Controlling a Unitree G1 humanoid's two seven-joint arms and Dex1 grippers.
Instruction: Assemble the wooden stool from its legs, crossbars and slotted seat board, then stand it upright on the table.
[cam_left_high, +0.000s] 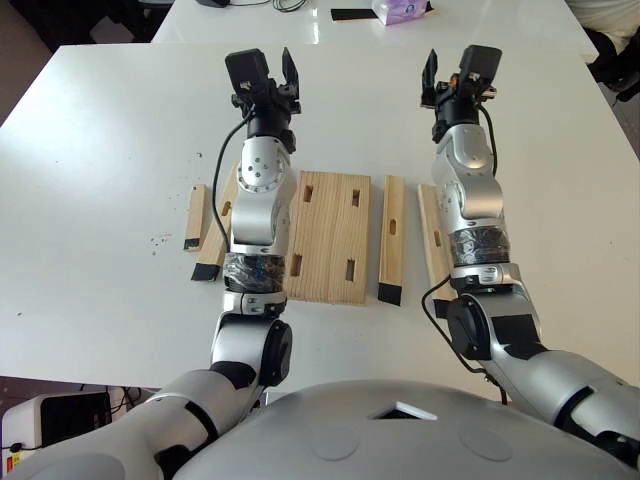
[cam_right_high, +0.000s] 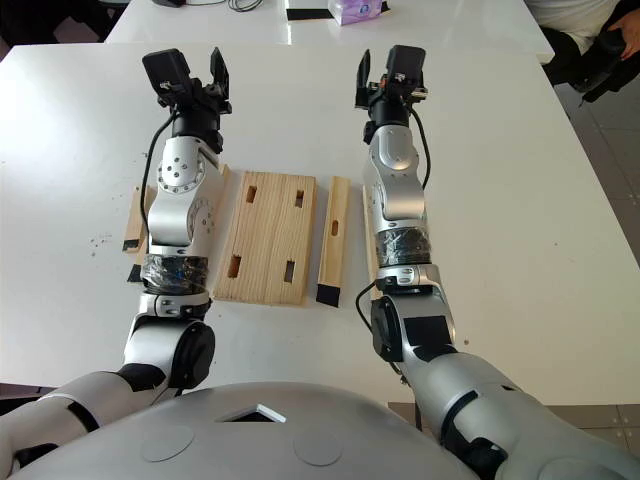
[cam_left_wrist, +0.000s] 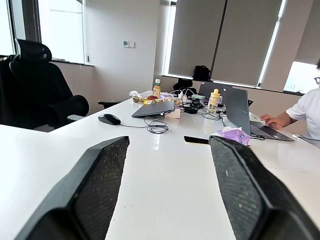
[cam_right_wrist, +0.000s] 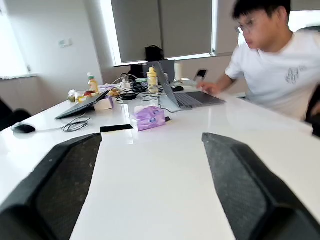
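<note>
Tools spread wide and empty: left tool (cam_left_high: 268, 68), right tool (cam_left_high: 455, 72), beyond seat board (cam_left_high: 325, 235).

Seat board (cam_left_high: 328, 237), frame centre: pale bare wood, visible grain, matt. Leg strips (cam_left_high: 392, 235) beside it: same wood, black-coated ends. Table (cam_left_high: 100, 150): white, smooth, glossy. Left gripper (cam_left_wrist: 169, 140), right gripper (cam_right_wrist: 152, 136): pads (cam_right_wrist: 235, 185) black, matt, finely pebbled.

The slotted seat board (cam_left_high: 330, 235) was pale, grained wood, the legs (cam_left_high: 391, 262) pale wood tipped in black, the table (cam_left_high: 100, 150) white, and the left gripper (cam_left_wrist: 170, 142) and right gripper (cam_right_wrist: 152, 136) black with speckled pads.
</note>
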